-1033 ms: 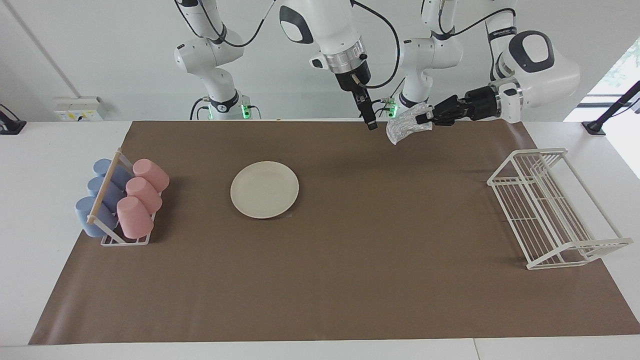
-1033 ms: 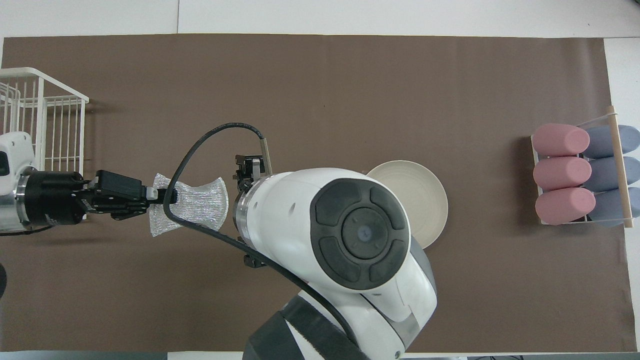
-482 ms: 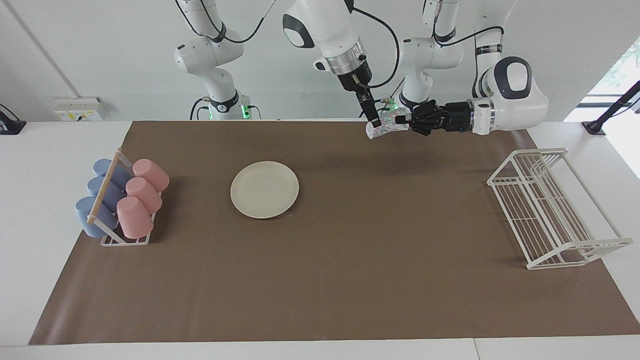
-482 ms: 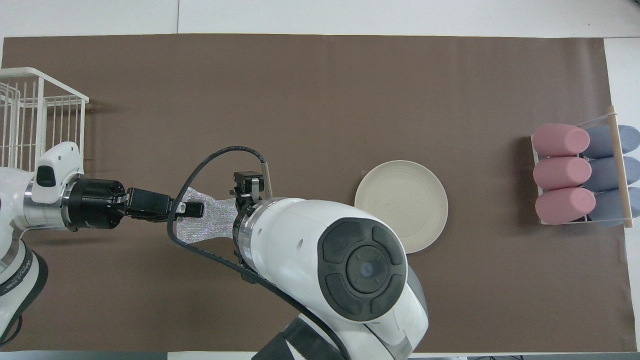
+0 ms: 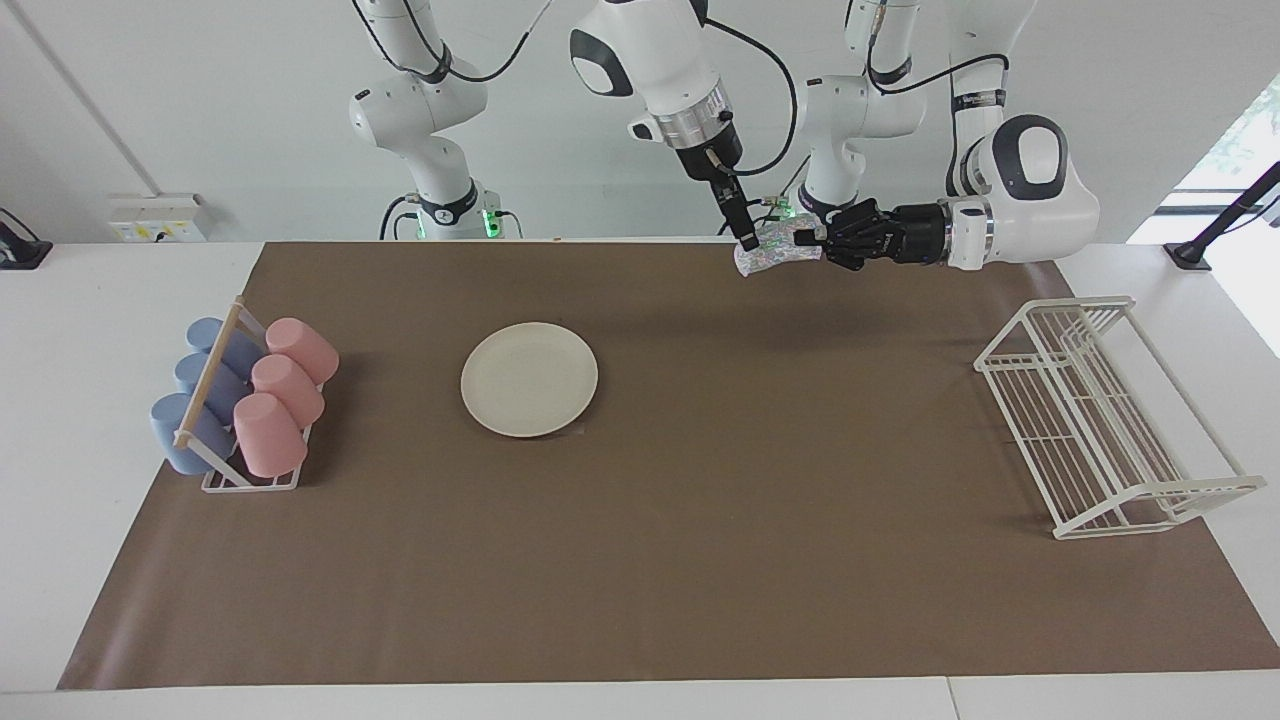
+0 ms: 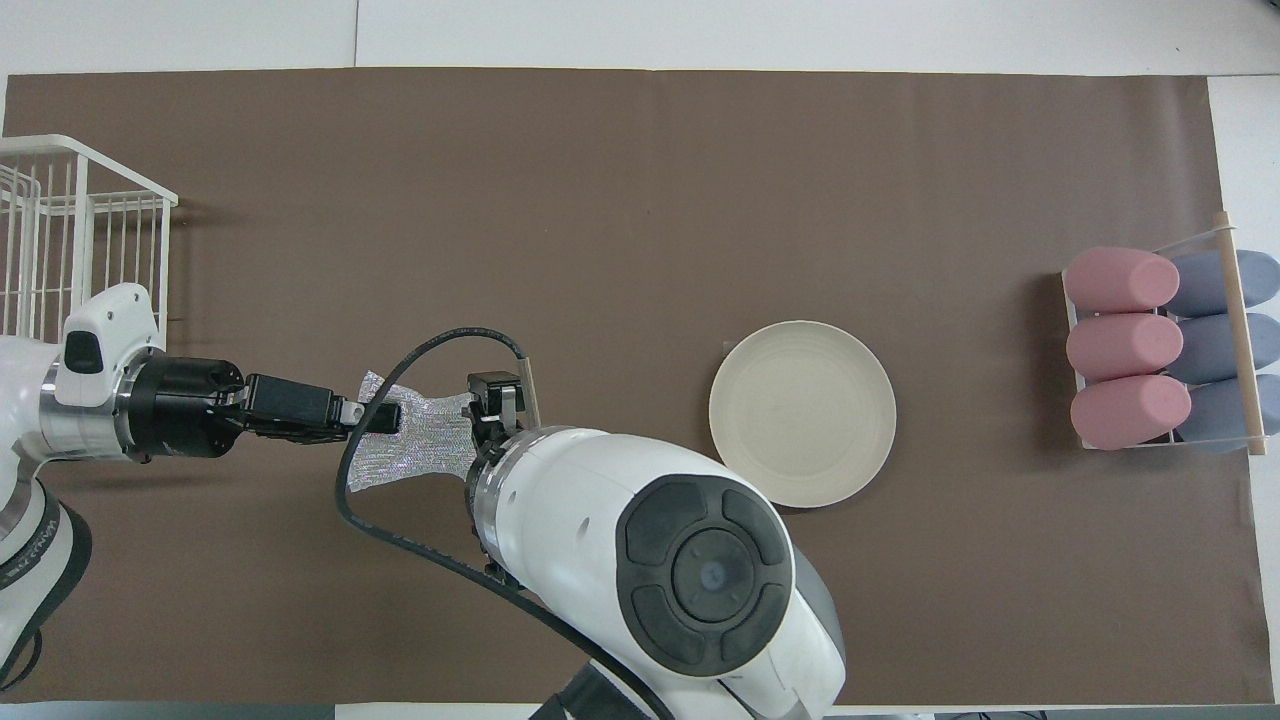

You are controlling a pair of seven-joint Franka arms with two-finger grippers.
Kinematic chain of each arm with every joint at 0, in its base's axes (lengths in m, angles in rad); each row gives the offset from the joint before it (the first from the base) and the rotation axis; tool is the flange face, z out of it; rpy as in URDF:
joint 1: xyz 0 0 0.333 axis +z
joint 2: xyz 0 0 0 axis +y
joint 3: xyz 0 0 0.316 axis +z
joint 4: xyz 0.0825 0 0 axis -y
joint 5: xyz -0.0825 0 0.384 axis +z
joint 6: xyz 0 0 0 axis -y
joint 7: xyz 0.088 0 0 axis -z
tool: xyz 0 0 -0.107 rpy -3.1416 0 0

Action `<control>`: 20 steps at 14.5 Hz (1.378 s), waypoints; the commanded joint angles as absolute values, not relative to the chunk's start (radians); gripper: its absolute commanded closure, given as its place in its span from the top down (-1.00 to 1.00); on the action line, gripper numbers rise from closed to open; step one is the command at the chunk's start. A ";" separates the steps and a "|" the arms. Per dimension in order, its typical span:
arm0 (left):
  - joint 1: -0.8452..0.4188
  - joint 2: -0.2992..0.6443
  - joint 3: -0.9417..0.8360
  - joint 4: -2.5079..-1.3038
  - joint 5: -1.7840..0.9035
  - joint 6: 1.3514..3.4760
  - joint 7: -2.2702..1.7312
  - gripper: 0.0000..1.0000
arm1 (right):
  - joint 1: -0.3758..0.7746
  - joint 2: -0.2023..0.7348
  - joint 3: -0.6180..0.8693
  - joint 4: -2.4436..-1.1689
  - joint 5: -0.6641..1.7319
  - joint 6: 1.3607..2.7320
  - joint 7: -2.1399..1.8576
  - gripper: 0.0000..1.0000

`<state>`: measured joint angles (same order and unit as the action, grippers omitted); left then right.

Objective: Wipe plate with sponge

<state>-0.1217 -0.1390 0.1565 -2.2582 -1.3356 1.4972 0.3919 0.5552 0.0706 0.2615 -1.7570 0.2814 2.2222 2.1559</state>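
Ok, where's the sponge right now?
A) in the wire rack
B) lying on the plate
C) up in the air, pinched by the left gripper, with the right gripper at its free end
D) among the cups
C: the sponge hangs above the mat, clamped in the left gripper, with the open right gripper at its free end; the plate lies bare.

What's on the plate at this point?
Nothing: the plate lies bare on the brown mat. The sponge is up in the air, held by the left gripper, with the open right gripper at its other end.
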 commanded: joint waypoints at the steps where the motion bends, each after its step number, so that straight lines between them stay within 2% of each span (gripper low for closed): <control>1: -0.112 -0.143 0.160 -2.267 -1.351 1.464 0.405 -1.00 | 0.552 0.055 0.262 -1.792 0.302 2.295 2.128 1.00; 8: -0.112 -0.143 0.160 -2.267 -1.345 1.453 0.402 -1.00 | 0.591 0.086 0.262 -1.790 0.304 2.342 2.135 1.00; 9: -0.112 -0.143 0.160 -2.267 -1.345 1.447 0.402 -1.00 | 0.591 0.086 0.262 -1.790 0.304 2.341 2.131 0.87; 11: -0.110 -0.143 0.163 -2.267 -1.344 1.443 0.400 -1.00 | 0.588 0.086 0.261 -1.790 0.299 2.339 2.122 -0.22; 12: -0.109 -0.143 0.163 -2.267 -1.342 1.443 0.400 -1.00 | 0.588 0.084 0.262 -1.792 0.296 2.333 2.093 -0.62; 13: -0.109 -0.143 0.163 -2.267 -1.339 1.442 0.400 -1.00 | 0.588 0.083 0.261 -1.792 0.296 2.329 2.051 -0.90; 17: -0.107 -0.144 0.163 -2.267 -1.325 1.437 0.400 -1.00 | 0.584 0.084 0.261 -1.792 0.296 2.330 2.017 -1.00; 20: -0.107 -0.144 0.163 -2.267 -1.324 1.431 0.400 -1.00 | 0.583 0.084 0.261 -1.792 0.298 2.327 2.016 -1.00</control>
